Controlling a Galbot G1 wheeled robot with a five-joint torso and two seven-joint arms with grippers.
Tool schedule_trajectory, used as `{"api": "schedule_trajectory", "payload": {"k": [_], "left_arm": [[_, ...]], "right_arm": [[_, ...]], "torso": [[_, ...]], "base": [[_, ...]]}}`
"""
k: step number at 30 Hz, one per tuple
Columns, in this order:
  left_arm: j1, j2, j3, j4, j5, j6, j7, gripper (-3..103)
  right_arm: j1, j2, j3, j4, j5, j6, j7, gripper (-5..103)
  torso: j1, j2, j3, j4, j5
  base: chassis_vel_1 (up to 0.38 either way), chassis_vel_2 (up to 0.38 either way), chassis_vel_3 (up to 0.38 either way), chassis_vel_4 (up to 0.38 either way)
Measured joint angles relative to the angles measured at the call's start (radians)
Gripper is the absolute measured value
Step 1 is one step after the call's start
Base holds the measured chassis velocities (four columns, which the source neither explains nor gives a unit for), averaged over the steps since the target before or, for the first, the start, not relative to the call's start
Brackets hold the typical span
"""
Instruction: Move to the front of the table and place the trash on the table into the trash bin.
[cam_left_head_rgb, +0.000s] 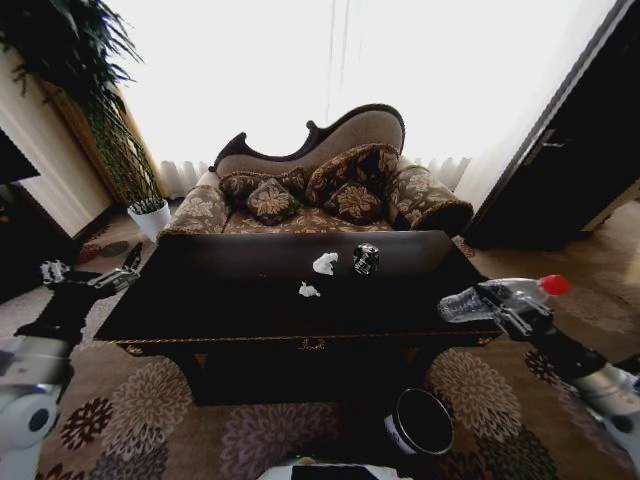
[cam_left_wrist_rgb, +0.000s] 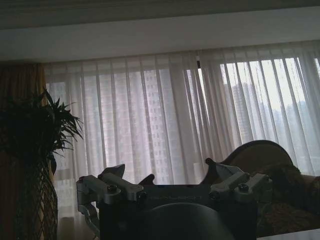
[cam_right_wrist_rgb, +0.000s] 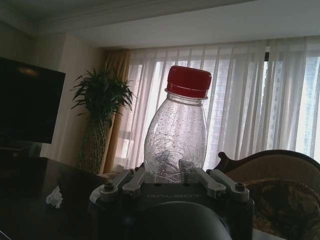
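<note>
The black table (cam_left_head_rgb: 220, 300) stands right in front of me. On its top lie two white paper bits (cam_left_head_rgb: 325, 263) (cam_left_head_rgb: 309, 290) and a small dark shiny round object (cam_left_head_rgb: 366, 258). One paper bit (cam_right_wrist_rgb: 54, 196) also shows on the tabletop in the right wrist view. My right gripper (cam_left_head_rgb: 497, 301) (cam_right_wrist_rgb: 175, 176) is shut on the clear red-capped bottle (cam_left_head_rgb: 520, 292) (cam_right_wrist_rgb: 176, 140), held in the air off the table's right front corner. The round black trash bin (cam_left_head_rgb: 422, 422) sits on the carpet below the table's front edge, lower and to the left of the bottle. My left gripper (cam_left_head_rgb: 92, 277) (cam_left_wrist_rgb: 170, 176) hangs open and holds nothing, beside the table's left end.
A patterned sofa (cam_left_head_rgb: 320, 190) stands behind the table. A tall plant in a white pot (cam_left_head_rgb: 150, 218) is at the back left, and a dark door (cam_left_head_rgb: 570, 170) at the right. Floral carpet (cam_left_head_rgb: 170, 410) surrounds the table.
</note>
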Motion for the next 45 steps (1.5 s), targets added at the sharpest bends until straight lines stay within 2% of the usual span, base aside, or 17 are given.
{"api": "schedule_trajectory", "payload": {"k": [5, 8, 12, 16, 23, 29, 31, 33, 34, 37, 38, 40, 45], "left_arm": [[-0.003, -0.001, 0.006, 0.009, 0.013, 0.000, 0.000, 100], [-0.005, -0.002, 0.007, 0.017, 0.018, 0.000, 0.000, 100], [-0.008, -0.002, 0.010, 0.036, 0.030, -0.001, 0.001, 100], [-0.018, -0.002, 0.024, 0.055, 0.051, -0.003, 0.002, 100], [-0.061, -0.014, 0.083, 0.102, 0.094, -0.005, 0.003, 100], [-0.092, -0.028, 0.125, 0.128, 0.110, -0.005, 0.003, 100], [-0.099, -0.026, 0.125, 0.138, 0.109, -0.005, 0.002, 100], [-0.101, -0.015, 0.111, 0.145, 0.099, -0.006, 0.001, 100], [-0.101, -0.015, 0.111, 0.145, 0.099, -0.006, 0.001, 100], [-0.096, 0.008, 0.091, 0.150, 0.083, -0.011, 0.000, 100], [-0.096, 0.008, 0.091, 0.150, 0.083, -0.011, 0.000, 100], [-0.093, 0.034, 0.069, 0.153, 0.069, -0.015, 0.000, 100], [-0.098, 0.059, 0.037, 0.140, 0.026, -0.006, -0.002, 100]], "right_arm": [[0.001, 0.029, -0.002, -0.005, -0.048, 0.007, 0.045, 25], [-0.002, 0.049, 0.014, -0.030, -0.057, 0.000, 0.040, 25], [-0.026, 0.095, 0.050, -0.095, -0.067, 0.008, -0.052, 25], [-0.091, 0.111, 0.100, -0.142, -0.048, 0.038, -0.104, 25], [-0.164, 0.108, 0.138, -0.183, -0.054, 0.070, -0.127, 25], [-0.196, 0.162, 0.066, -0.203, -0.130, 0.126, -0.128, 25], [-0.193, 0.184, 0.001, -0.243, -0.180, 0.164, -0.122, 25], [-0.180, 0.208, -0.091, -0.315, -0.230, 0.196, -0.101, 25], [-0.180, 0.208, -0.091, -0.315, -0.230, 0.196, -0.101, 25], [-0.156, 0.240, -0.202, -0.425, -0.286, 0.239, -0.073, 25], [-0.156, 0.240, -0.202, -0.425, -0.286, 0.239, -0.073, 25], [-0.128, 0.261, -0.272, -0.509, -0.321, 0.276, -0.046, 25], [-0.100, 0.282, -0.333, -0.549, -0.339, 0.292, -0.001, 25]], "torso": [[0.000, 0.000, 0.000, 0.0002, -0.0002], [0.000, 0.000, 0.000, 0.0001, -0.0002], [0.000, 0.000, 0.000, 0.0002, 0.0000], [0.000, 0.000, 0.000, -0.0001, -0.0001], [0.000, 0.000, 0.000, -0.0001, -0.0002], [0.000, 0.000, 0.000, -0.0001, -0.0003], [0.000, 0.000, 0.000, 0.0000, -0.0006], [0.000, 0.000, 0.000, 0.0001, -0.0002], [0.000, 0.000, 0.000, 0.0001, -0.0002], [0.000, 0.000, 0.000, 0.0000, 0.0000], [0.000, 0.000, 0.000, 0.0000, 0.0000], [0.000, 0.000, 0.000, -0.0001, -0.0001], [0.000, 0.000, 0.000, 0.0000, -0.0002]], "base": [[0.000, 0.000, 0.000, 0.000], [0.000, 0.000, 0.000, 0.000], [0.000, 0.000, 0.000, 0.000], [0.000, 0.000, 0.000, 0.000], [0.000, 0.000, 0.000, 0.000], [0.000, 0.000, 0.000, 0.000], [0.000, 0.000, 0.000, 0.000], [0.000, 0.000, 0.000, 0.000], [0.000, 0.000, 0.000, 0.000], [0.000, 0.000, 0.000, 0.000], [0.000, 0.000, 0.000, 0.000], [0.000, 0.000, 0.000, 0.000], [0.000, 0.000, 0.000, 0.000]]}}
